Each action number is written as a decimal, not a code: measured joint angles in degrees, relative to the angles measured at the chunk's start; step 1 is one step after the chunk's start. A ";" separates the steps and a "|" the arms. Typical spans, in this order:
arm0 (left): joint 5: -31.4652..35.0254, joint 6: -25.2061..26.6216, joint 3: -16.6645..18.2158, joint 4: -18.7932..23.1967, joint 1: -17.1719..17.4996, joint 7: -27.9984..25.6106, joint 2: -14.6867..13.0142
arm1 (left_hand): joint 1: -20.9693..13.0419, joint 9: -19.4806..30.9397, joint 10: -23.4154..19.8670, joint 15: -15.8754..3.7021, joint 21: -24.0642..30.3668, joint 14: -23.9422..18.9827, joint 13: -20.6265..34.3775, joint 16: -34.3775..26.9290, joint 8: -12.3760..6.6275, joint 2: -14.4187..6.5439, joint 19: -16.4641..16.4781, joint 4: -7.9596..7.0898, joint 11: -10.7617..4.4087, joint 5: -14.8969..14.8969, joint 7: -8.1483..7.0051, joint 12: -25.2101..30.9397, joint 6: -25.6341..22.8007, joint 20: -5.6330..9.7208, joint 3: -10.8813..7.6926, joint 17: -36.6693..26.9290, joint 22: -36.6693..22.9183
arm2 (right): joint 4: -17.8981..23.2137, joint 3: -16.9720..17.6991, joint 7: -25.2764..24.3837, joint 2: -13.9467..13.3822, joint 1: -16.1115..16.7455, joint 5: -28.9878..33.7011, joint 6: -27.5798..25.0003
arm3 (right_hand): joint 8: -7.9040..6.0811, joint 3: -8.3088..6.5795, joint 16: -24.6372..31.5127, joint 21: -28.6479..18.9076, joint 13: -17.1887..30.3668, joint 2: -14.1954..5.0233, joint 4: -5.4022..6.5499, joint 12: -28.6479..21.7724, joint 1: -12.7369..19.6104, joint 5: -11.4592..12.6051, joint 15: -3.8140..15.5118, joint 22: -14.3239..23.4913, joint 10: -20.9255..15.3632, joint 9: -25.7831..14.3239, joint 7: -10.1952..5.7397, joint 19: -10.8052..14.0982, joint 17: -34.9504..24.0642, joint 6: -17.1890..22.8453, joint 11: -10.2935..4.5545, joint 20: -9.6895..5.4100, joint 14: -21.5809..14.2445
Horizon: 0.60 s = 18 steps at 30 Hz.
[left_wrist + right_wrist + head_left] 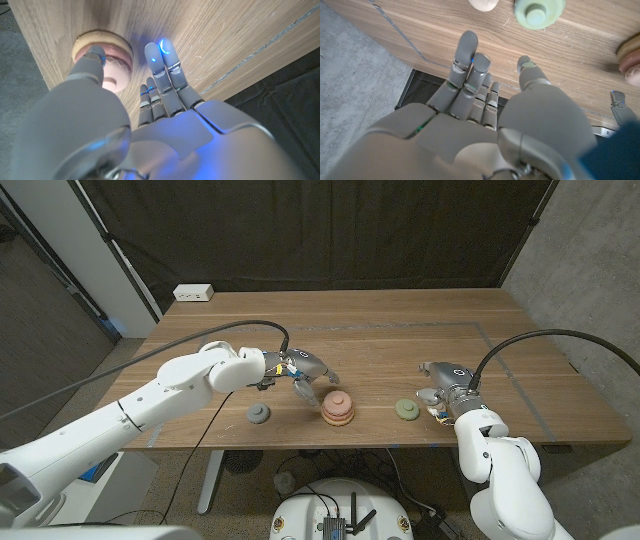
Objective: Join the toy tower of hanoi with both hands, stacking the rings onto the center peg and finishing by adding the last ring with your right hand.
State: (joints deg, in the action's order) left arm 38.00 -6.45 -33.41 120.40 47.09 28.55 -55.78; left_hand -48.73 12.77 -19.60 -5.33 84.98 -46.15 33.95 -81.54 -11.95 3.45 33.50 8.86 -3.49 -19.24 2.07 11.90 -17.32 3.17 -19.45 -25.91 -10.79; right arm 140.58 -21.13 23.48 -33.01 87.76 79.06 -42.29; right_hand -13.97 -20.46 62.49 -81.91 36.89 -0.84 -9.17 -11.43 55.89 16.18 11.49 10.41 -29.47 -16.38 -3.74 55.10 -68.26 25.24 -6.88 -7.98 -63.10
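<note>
Here pink rings sit stacked on a tan one.

Matt wood-grain tabletop; matt, partly ridged rings on the stack; fingers smooth grey plastic; dark cloth backdrop

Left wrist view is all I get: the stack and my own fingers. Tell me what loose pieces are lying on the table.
Observer: A grey piece lies on the robot's left of the stack, apart from it.
Operator: Now the other side.
Observer: A green piece lies right of the stack, near the right hand.
Operator: Report that hand.
Observer: It holds nothing, fingers apart, nearly still beside the green piece.
</note>
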 measured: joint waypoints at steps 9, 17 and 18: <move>-1.53 3.55 2.93 2.81 3.78 -2.03 -2.75 | -0.30 0.00 -1.30 -0.10 0.22 -0.32 -0.24 0.00 -0.46 -0.30 0.22 0.00 -0.71 0.00 -0.41 0.00 -1.38 -0.22 0.00 0.00 0.00 | -0.07 -0.12 -1.34 -1.45 -0.30 -2.41 -0.39 | 0.00 0.00 0.24 0.00 -0.27 0.00 0.00 0.00 0.00 0.00 0.29 0.00 0.52 0.00 -0.25 0.00 -0.33 0.25 0.13 0.00 -0.29; -3.32 7.38 5.58 4.74 7.43 -4.32 -4.97 | -0.61 0.01 -1.83 -0.10 0.22 -0.32 -0.52 0.00 -0.70 -0.61 0.34 0.00 -1.24 0.00 -0.36 0.43 -2.06 -0.09 -0.01 0.00 0.00 | -0.07 -0.33 -2.50 -3.02 -0.61 -4.57 -0.83 | 0.00 0.00 0.24 0.00 -0.26 0.00 0.00 0.00 0.00 0.00 0.29 0.00 0.51 0.01 -0.25 0.00 -0.60 0.25 0.13 0.00 -0.29; -3.62 8.07 6.16 5.14 8.30 -4.92 -5.44 | -0.61 -0.07 -2.21 -0.10 0.22 -0.32 -0.52 0.00 -0.83 -0.61 0.47 0.19 -1.27 0.00 -0.53 0.45 -2.33 0.04 -0.20 0.01 0.00 | -0.07 -0.39 -2.57 -3.32 -0.68 -4.73 -0.85 | 0.00 0.00 0.24 0.00 -0.26 0.00 0.00 0.00 0.00 0.00 0.29 0.00 0.51 0.01 -0.25 0.00 -0.60 0.25 0.13 0.00 -0.29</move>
State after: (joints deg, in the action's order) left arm 34.38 1.62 -27.24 125.54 55.39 23.63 -61.21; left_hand -49.33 12.70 -21.81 -5.42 85.21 -46.47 33.43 -81.54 -12.78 2.84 33.98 9.06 -4.76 -19.24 1.54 12.35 -19.65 3.21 -19.65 -25.91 -10.79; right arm 140.51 -21.52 20.91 -36.34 87.08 74.33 -43.15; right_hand -13.97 -20.47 62.73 -81.91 36.62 -0.84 -9.17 -11.43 55.89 16.18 11.77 10.42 -28.96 -16.38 -3.99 55.10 -68.86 25.49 -6.76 -7.98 -63.39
